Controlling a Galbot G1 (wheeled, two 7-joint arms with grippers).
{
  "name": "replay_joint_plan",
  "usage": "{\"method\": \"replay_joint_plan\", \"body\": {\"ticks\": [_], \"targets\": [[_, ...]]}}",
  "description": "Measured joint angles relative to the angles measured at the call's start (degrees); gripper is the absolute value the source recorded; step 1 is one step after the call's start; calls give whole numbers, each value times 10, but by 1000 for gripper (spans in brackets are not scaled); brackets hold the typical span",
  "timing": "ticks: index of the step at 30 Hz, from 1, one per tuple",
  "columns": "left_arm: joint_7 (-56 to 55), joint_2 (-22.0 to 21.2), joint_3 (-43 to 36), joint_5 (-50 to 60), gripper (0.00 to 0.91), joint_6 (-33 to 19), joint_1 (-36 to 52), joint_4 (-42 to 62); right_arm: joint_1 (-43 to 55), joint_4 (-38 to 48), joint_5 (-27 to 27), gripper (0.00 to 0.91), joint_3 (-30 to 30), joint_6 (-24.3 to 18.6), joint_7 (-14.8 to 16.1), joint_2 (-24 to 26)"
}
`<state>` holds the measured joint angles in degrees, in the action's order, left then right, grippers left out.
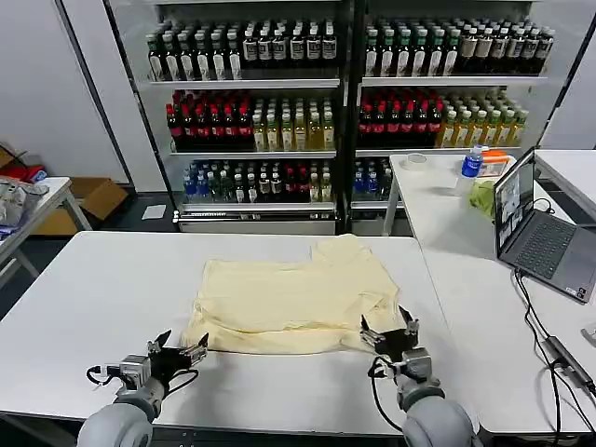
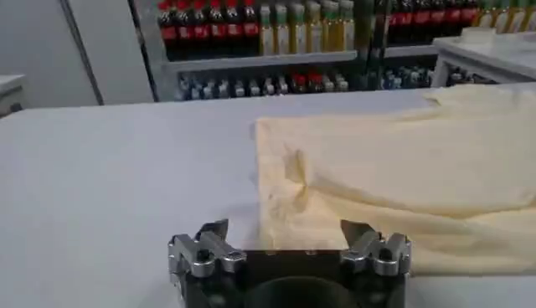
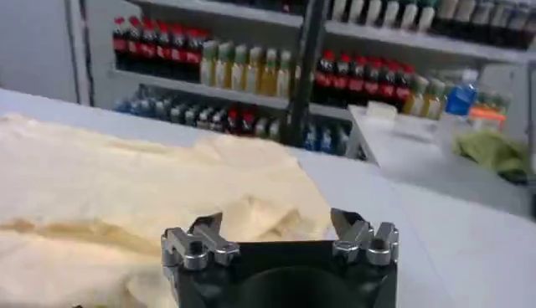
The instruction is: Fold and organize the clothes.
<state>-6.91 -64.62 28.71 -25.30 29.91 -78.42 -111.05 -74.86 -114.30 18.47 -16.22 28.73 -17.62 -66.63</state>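
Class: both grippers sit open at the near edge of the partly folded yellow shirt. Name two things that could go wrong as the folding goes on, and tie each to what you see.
1. The T-shirt lies in loose, rumpled layers near its front edge; the open left gripper or right gripper might pinch just one layer, so the fold could drag unevenly.
2. One sleeve sticks out at the far right corner; lifting the near edge over may leave it poking out, giving an untidy fold.

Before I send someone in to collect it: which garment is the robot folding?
On the white table facing the drinks shelves, it is the pale yellow T-shirt lying partly folded near the front edge. The green cloth lies on a side table by the laptop.
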Motion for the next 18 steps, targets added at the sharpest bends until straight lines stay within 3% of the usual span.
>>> {"method": "replay_joint_plan", "body": {"ticks": [4, 5, 6, 8, 9, 12, 15, 18], "targets": [[0, -3, 0, 0, 907, 1, 1, 5, -4, 5, 22, 907, -3, 13, -4, -1], [0, -3, 0, 0, 836, 1, 1, 6, -6, 5, 27, 907, -4, 16, -6, 0], [0, -4, 0, 0, 615, 1, 1, 7, -7, 5, 31, 907, -4, 18, -7, 0], [0, -4, 1, -1, 393, 1, 0, 8, -10, 5, 39, 907, -4, 23, -10, 1], [0, -5, 2, -1, 242, 1, -1, 9, -12, 5, 43, 786, -5, 24, -11, 1], [0, -7, 2, -1, 50, -1, -3, 10, -18, 3, 51, 272, -6, 25, -12, 3], [-1, -10, 1, -1, 30, -2, -4, 12, -22, 0, 56, 91, -8, 25, -12, 4], [0, -12, 0, -1, 20, -2, -3, 15, -27, -3, 59, 10, -9, 25, -13, 5]]}}
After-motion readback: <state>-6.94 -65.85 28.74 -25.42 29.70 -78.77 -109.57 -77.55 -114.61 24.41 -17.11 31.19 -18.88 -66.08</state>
